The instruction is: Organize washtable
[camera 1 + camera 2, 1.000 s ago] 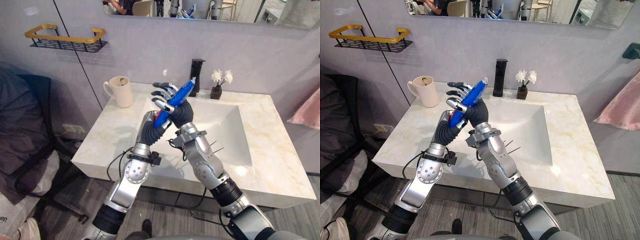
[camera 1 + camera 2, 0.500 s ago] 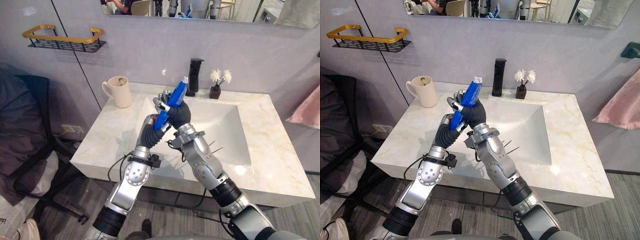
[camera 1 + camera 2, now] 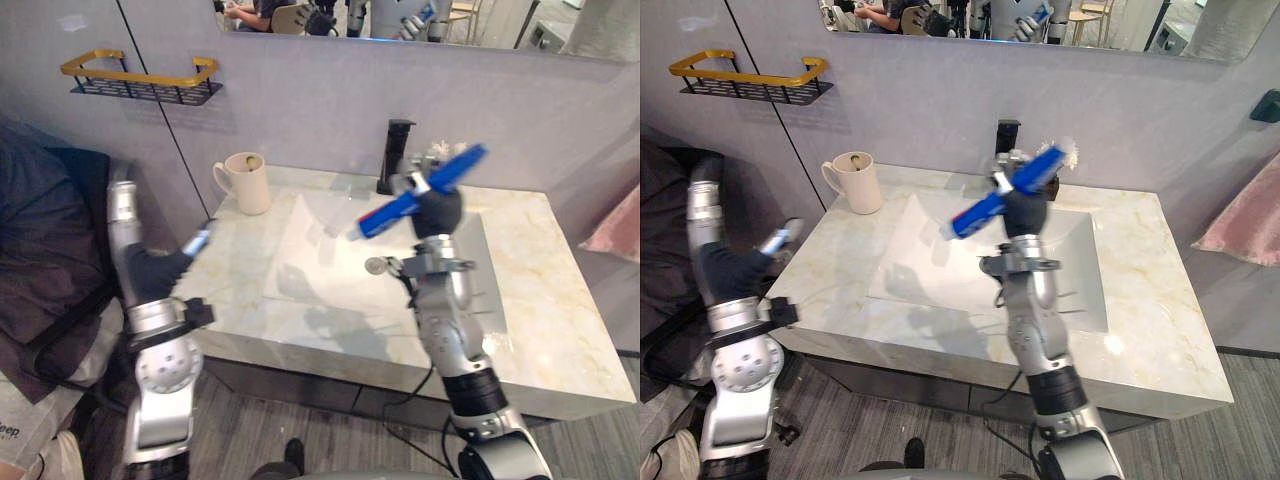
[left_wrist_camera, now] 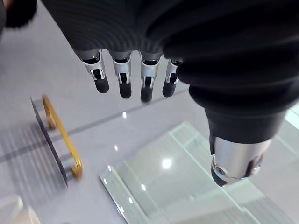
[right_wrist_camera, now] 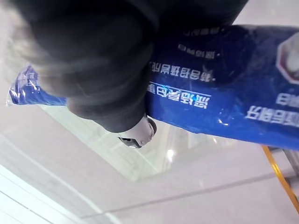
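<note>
A blue toothpaste tube (image 3: pixel 388 213) is held slantwise above the white sink basin (image 3: pixel 320 270), with my right hand (image 3: pixel 437 207) shut on its middle. Up close, the right wrist view shows the tube (image 5: pixel 233 107) lying across the palm under the dark cover. My left hand (image 3: pixel 148 272) is off to the left, beside the marble counter's (image 3: pixel 545 290) left edge, pointing upward. Its fingers (image 4: pixel 122 79) are straight and hold nothing.
A cream mug (image 3: pixel 246 183) stands at the counter's back left. A black faucet (image 3: pixel 394 154) rises behind the basin, with a small flower pot beside it. A gold-and-black wall shelf (image 3: pixel 140 80) hangs upper left. Dark cloth (image 3: pixel 40 240) lies at far left, a pink towel (image 3: pixel 615 222) at right.
My left hand let go of the tube, opened and swung out left past the counter's edge. My right hand carried the tube rightward over the basin.
</note>
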Controlling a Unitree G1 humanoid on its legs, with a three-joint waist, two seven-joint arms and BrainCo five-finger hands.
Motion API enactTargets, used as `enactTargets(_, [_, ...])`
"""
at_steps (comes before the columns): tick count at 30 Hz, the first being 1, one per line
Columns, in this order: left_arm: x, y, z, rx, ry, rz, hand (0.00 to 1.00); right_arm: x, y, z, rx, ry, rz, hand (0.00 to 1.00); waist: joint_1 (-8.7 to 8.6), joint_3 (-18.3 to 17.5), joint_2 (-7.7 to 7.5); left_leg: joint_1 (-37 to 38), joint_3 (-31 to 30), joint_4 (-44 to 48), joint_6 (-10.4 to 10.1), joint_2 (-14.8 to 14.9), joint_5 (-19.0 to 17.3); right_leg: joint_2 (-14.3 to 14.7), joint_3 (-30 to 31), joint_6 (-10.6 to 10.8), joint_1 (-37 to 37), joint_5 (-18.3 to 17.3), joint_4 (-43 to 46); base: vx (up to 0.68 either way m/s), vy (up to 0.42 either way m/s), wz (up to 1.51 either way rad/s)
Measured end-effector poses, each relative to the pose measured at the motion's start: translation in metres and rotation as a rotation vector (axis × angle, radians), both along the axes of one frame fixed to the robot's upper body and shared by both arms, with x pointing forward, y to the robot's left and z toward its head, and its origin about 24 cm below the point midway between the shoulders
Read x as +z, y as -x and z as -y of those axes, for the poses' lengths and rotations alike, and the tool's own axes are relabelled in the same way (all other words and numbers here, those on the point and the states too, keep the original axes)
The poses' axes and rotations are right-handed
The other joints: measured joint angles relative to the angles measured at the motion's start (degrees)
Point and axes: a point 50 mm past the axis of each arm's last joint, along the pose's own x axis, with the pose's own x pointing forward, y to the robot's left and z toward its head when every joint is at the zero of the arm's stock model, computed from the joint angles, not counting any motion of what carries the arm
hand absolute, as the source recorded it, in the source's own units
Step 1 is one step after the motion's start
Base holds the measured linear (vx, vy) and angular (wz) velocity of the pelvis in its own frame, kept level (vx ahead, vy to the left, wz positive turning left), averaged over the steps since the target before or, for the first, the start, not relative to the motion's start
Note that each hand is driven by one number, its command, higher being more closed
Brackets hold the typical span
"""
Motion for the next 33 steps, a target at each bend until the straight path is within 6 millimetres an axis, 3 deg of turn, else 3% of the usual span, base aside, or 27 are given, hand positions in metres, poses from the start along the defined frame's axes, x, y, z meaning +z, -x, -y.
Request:
enactTargets(4, [-0.035, 0.012, -0.025, 0.126, 0.179, -0.083, 0.00, 0.003, 0.004, 0.001, -0.023, 0.035, 0.028, 1.00, 0.40, 0.0, 0.04, -0.1, 0.0, 0.0, 0.0, 0.1, 0.0, 0.1, 0.0, 0.0, 0.0, 0.0, -0.2, 0.00, 0.000, 0.00])
enactTargets(5, [-0.058, 0.021, -0.037, 0.186, 0.291, -0.144, 0.00, 0.000, 0.006, 0.003, -0.045, 0.055, 0.018, 1.00, 0.56, 0.0, 0.00, -0.2, -0.1, 0.0, 0.0, 0.1, 0.0, 0.1, -0.1, 0.0, 0.0, 0.0, -0.3, 0.00, 0.000, 0.00])
enactTargets(8, [-0.106, 0.040, -0.048, 0.263, 0.477, -0.286, 0.00, -0.006, 0.007, 0.011, -0.091, 0.069, -0.004, 1.00, 1.41, 0.0, -0.02, -0.5, -0.4, 0.0, 0.0, -0.1, 0.0, 0.0, -0.4, 0.0, 0.0, 0.0, -0.5, 0.01, -0.004, 0.03])
enactTargets(14, [-0.198, 0.083, -0.038, 0.320, 0.732, -0.680, 0.00, -0.008, 0.009, 0.027, -0.198, 0.097, -0.021, 1.00, 2.01, -0.1, -0.29, -1.8, -1.8, 0.0, 0.0, -0.1, 0.0, 0.0, -2.1, 0.0, -0.2, -0.1, -0.9, 0.00, -0.016, 0.14])
enactTargets(16, [-0.216, 0.094, -0.030, 0.322, 0.787, -0.763, 0.00, -0.008, 0.009, 0.031, -0.223, 0.095, -0.025, 1.00, 2.04, -0.2, -0.66, -2.8, -2.4, 0.0, -0.2, -0.1, 0.1, 0.1, -2.8, 0.1, -0.8, -0.1, -0.9, 0.00, -0.021, 0.19])
enactTargets(21, [-0.241, 0.105, -0.007, 0.230, 0.846, -0.932, 0.00, -0.004, 0.004, 0.035, -0.303, 0.140, -0.032, 1.00, 3.10, -0.1, -1.24, -3.7, -4.4, 0.0, 0.0, -0.2, 0.5, 0.1, -4.4, 0.4, -0.9, 0.0, -0.8, 0.01, -0.024, 0.16])
enactTargets(24, [-0.250, 0.104, 0.010, 0.117, 0.826, -1.031, 0.00, 0.012, -0.013, 0.037, -0.344, 0.201, -0.004, 1.00, 3.66, 0.2, -1.72, -4.8, -6.2, 0.2, -0.4, -0.1, 1.0, 0.5, -6.1, 0.5, -1.0, 0.0, -0.9, -0.01, -0.030, 0.29])
enactTargets(28, [-0.258, 0.104, 0.026, 0.017, 0.818, -1.110, 0.00, 0.058, -0.041, 0.037, -0.408, 0.301, 0.094, 1.00, 5.76, 1.0, -2.23, -6.7, -7.5, 0.3, -0.7, 0.4, 1.6, 0.9, -7.3, 0.3, -2.2, 0.1, -1.0, -0.03, -0.025, 0.17])
enactTargets(30, [-0.257, 0.104, 0.023, 0.004, 0.798, -1.123, 0.00, 0.091, -0.052, 0.037, -0.447, 0.330, 0.157, 1.00, 7.47, 1.7, -2.63, -7.7, -8.1, 0.3, -0.7, 0.7, 2.1, 1.4, -7.9, 0.2, -2.8, 0.2, -1.0, -0.01, -0.042, 0.15])
enactTargets(31, [-0.257, 0.104, 0.021, 0.005, 0.793, -1.124, 0.00, 0.099, -0.055, 0.036, -0.454, 0.339, 0.169, 1.00, 8.08, 2.1, -2.70, -7.7, -8.2, 0.3, -0.8, 0.8, 2.1, 1.4, -7.9, 0.2, -2.8, 0.2, -1.0, 0.00, -0.043, 0.10])
enactTargets(32, [-0.256, 0.104, 0.018, 0.008, 0.779, -1.126, 0.00, 0.117, -0.059, 0.032, -0.460, 0.364, 0.204, 1.00, 8.42, 2.5, -2.94, -8.3, -8.7, 0.3, -0.9, 0.9, 2.2, 1.6, -8.2, 0.2, -2.9, 0.2, -1.4, 0.00, -0.024, 0.14])
enactTargets(33, [-0.256, 0.104, 0.016, 0.009, 0.775, -1.126, 0.00, 0.124, -0.060, 0.030, -0.462, 0.371, 0.217, 1.00, 8.49, 2.8, -3.00, -8.4, -8.9, 0.3, -0.9, 0.8, 2.2, 1.7, -8.6, 0.2, -2.8, 0.2, -1.5, 0.00, -0.033, 0.18])
